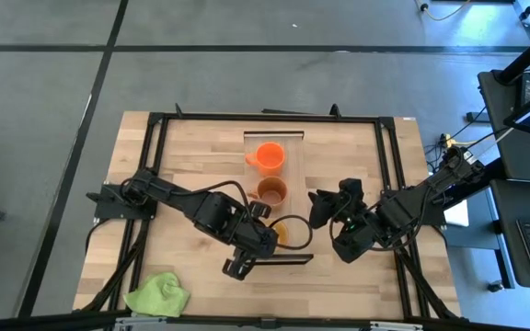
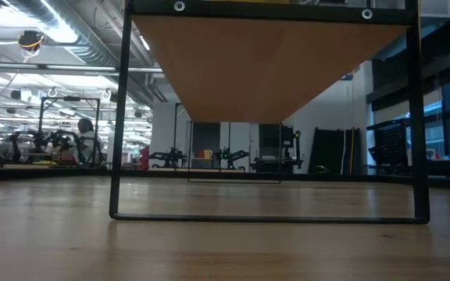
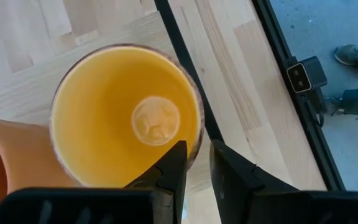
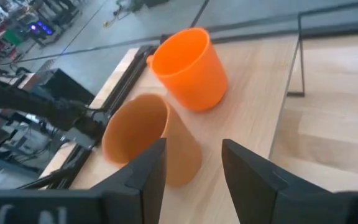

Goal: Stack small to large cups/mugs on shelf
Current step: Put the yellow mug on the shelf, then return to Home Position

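Observation:
Three cups stand in a row on the shelf: the orange mug farthest, the brown mug in the middle, and the amber cup nearest. My left gripper reaches steeply down from the left onto the amber cup. It is open by a narrow gap astride the cup's rim. My right gripper hovers open to the right of the shelf, pointing at the brown mug and holding nothing. The orange mug shows beyond it. My left gripper has one finger inside the amber cup and the other outside, with the rim between them. The fingers come from above, slanting down. The cup stands upright on the shelf. I cannot tell whether either finger touches the rim.
A lime-green cloth lies at the table's near left corner. A black frame runs around the tabletop. In the low view the shelf's underside and its leg frame rise above the table. A person's shoe shows beyond the table edge.

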